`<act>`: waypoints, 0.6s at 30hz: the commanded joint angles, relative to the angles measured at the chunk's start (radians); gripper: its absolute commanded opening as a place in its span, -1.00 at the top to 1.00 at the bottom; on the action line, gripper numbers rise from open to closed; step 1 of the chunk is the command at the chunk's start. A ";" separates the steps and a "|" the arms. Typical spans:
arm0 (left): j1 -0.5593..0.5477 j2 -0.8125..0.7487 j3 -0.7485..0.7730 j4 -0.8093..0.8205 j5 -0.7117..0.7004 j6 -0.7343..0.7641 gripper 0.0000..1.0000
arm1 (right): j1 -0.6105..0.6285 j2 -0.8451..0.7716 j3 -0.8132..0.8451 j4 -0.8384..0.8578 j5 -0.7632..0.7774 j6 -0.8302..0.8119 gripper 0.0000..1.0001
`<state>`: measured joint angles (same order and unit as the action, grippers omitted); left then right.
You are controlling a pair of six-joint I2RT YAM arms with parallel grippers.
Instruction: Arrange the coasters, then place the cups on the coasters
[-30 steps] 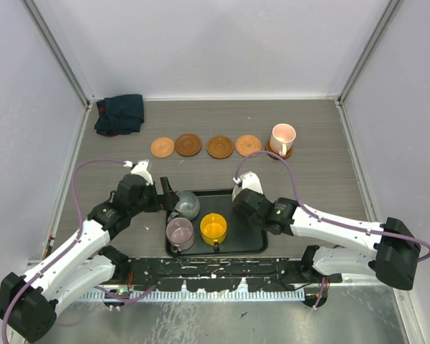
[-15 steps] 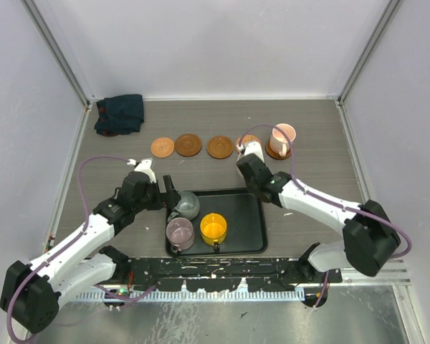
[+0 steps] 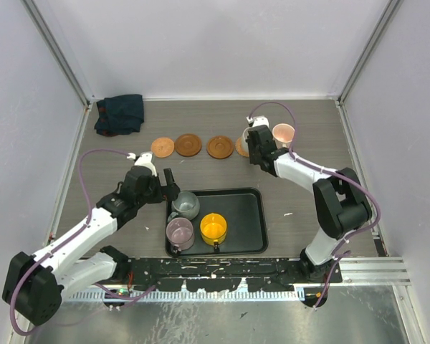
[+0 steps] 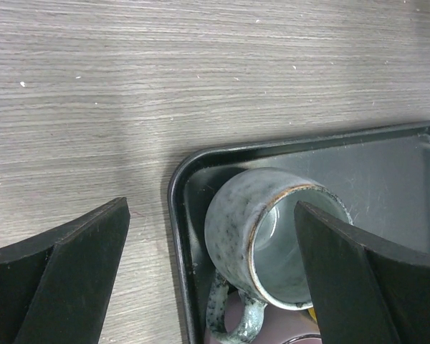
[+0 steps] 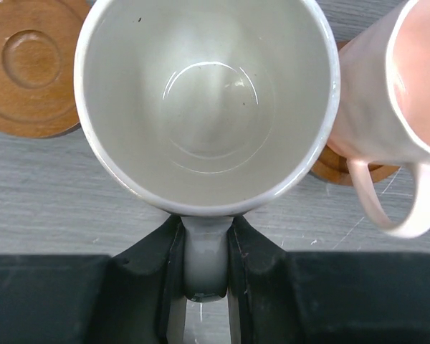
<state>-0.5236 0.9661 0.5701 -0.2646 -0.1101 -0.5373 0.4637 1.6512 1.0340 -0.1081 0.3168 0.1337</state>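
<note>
Cream cup [image 5: 208, 100]: upright, held by its handle in the right gripper [image 5: 204, 251], whose fingers are pinched closed on the handle alone. It is now at the far row of coasters, just beside the pink cup [image 5: 387, 93], which already stands on the end coaster [image 5: 344, 170].

Change in the last second: this cup was down near the black tray [image 3: 252, 236]; the right arm has since stretched out and carried it to the row. From above, the fourth coaster [image 3: 240, 149] shows only as a sliver at the arm's edge, and the wrist view hides it under the cup. Cannot tell whether the cup is set down or hanging above it. The neighbouring coaster [image 5: 32, 64] is bare.

Grey-green cup [image 4: 272, 236]: in the tray's far-left corner, handle toward the camera. The left gripper [image 4: 211, 215] is spread wide with a finger on either side of it, not touching; it has edged slightly away.

Mauve cup [image 3: 179, 231] and yellow cup [image 3: 213, 228]: untouched in the tray.

Judgement: second cup is about to be placed; three remain, with three coasters free on the surface [image 3: 315, 193].
</note>
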 commanded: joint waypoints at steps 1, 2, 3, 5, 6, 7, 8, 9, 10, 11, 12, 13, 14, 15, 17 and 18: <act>0.002 0.004 0.048 0.066 -0.050 0.005 -0.97 | -0.027 0.009 0.093 0.180 -0.024 -0.026 0.98; 0.003 0.007 0.049 0.067 -0.051 0.004 -0.98 | -0.031 0.018 0.096 0.188 -0.029 -0.026 0.98; 0.003 0.011 0.050 0.067 -0.052 0.005 -0.97 | -0.034 0.027 0.101 0.193 -0.032 -0.027 0.98; 0.005 0.017 0.050 0.067 -0.053 0.005 -0.97 | -0.038 0.045 0.106 0.207 -0.039 -0.024 0.98; 0.006 0.019 0.050 0.067 -0.053 0.005 -0.97 | -0.038 0.052 0.110 0.214 -0.045 -0.021 0.98; 0.007 0.022 0.050 0.067 -0.052 0.005 -0.97 | -0.039 0.059 0.115 0.214 -0.049 -0.019 0.98; 0.007 0.024 0.050 0.066 -0.051 0.005 -0.96 | -0.040 0.068 0.122 0.214 -0.052 -0.020 0.98; 0.007 0.026 0.048 0.064 -0.050 0.004 -0.96 | -0.039 0.075 0.130 0.212 -0.055 -0.019 0.98; 0.007 0.026 0.048 0.064 -0.048 0.002 -0.96 | -0.039 0.085 0.140 0.207 -0.057 -0.020 0.98; 0.007 0.023 0.047 0.064 -0.047 0.002 -0.96 | -0.040 0.094 0.149 0.203 -0.058 -0.021 0.98; 0.007 0.020 0.045 0.065 -0.047 0.001 -0.96 | -0.039 0.101 0.156 0.199 -0.060 -0.022 0.98; 0.008 0.018 0.044 0.064 -0.048 0.000 -0.96 | -0.039 0.109 0.163 0.197 -0.059 -0.023 0.98; 0.009 0.014 0.042 0.064 -0.050 0.000 -0.96 | -0.040 0.116 0.171 0.193 -0.059 -0.023 0.98; 0.008 0.012 0.041 0.062 -0.052 0.000 -0.96 | -0.039 0.122 0.178 0.191 -0.059 -0.026 0.98; 0.010 0.008 0.038 0.061 -0.053 0.001 -0.96 | -0.039 0.134 0.190 0.185 -0.056 -0.027 0.98; 0.010 0.008 0.036 0.061 -0.053 0.000 -0.96 | -0.039 0.139 0.195 0.183 -0.052 -0.027 0.98</act>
<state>-0.5213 0.9928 0.5732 -0.2577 -0.1390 -0.5377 0.4252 1.8076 1.1431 -0.0525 0.2481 0.1242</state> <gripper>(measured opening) 0.981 0.276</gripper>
